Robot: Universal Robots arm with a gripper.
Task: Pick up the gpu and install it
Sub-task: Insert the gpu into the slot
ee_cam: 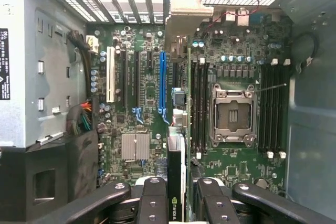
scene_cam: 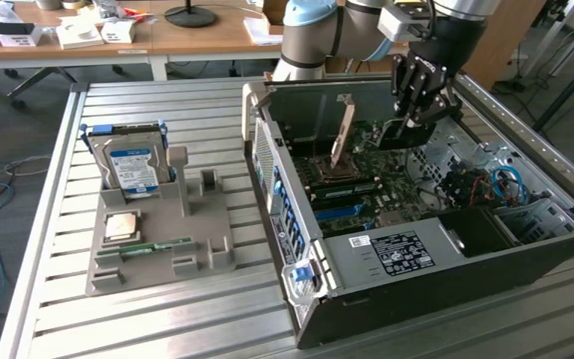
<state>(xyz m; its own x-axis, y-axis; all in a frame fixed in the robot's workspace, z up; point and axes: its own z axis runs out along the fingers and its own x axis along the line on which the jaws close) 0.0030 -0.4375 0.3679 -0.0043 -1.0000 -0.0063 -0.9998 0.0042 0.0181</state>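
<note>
My gripper (scene_cam: 414, 123) (ee_cam: 176, 195) is lowered into the open computer case (scene_cam: 297, 224) and is shut on the gpu (ee_cam: 176, 156). In the wrist view the dark card is seen edge-on between the two fingers (ee_cam: 153, 199). Its pale beige bracket (ee_cam: 184, 17) (scene_cam: 344, 131) points toward the slotted rear wall of the case. The card hangs well above the motherboard (ee_cam: 142, 77), beside the long blue slot (ee_cam: 162, 85) and apart from it, between that slot and the row of black memory slots (ee_cam: 198, 103).
An open processor socket (ee_cam: 230, 116) lies beyond the memory slots. Cables (scene_cam: 481, 183) fill the case's other end, and a grey power supply lies along one side. On the slatted table, a grey holder (scene_cam: 162, 239) carries a blue-label hard drive (scene_cam: 132, 168), a processor chip (scene_cam: 122, 224) and a memory stick (scene_cam: 147, 247).
</note>
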